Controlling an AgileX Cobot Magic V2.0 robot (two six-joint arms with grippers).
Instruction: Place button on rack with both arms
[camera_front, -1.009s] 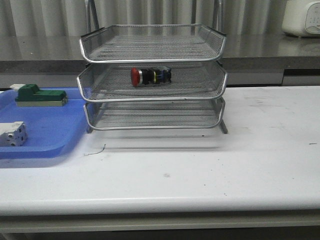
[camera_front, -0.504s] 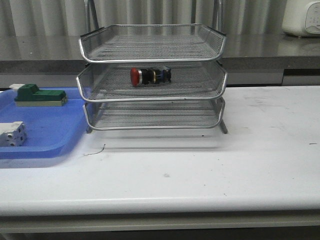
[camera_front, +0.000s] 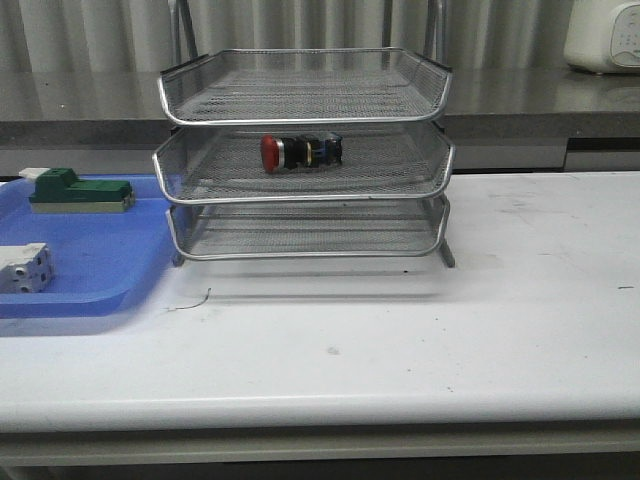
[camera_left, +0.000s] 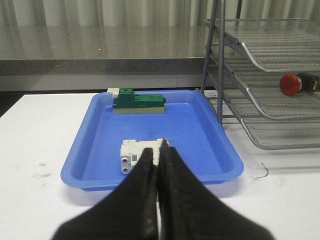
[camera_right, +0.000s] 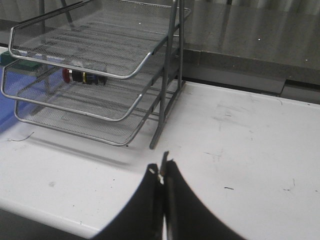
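The button (camera_front: 302, 152), with red cap and black body, lies on its side on the middle tier of the silver wire-mesh rack (camera_front: 305, 190). It also shows in the left wrist view (camera_left: 298, 83) and in the right wrist view (camera_right: 82, 77). Neither arm shows in the front view. My left gripper (camera_left: 159, 150) is shut and empty, held above the table in front of the blue tray (camera_left: 100, 150). My right gripper (camera_right: 162, 170) is shut and empty, above the white table to the right of the rack (camera_right: 100, 75).
The blue tray (camera_front: 90, 270) at the left holds a green block (camera_front: 80, 192) and a white-grey terminal block (camera_front: 22, 268). A thin bit of wire (camera_front: 190, 300) lies on the table in front of the rack. A white appliance (camera_front: 605, 35) stands on the back counter.
The rack and button settled very slightly between the oldest frame and now; otherwise nothing moved in the front view.
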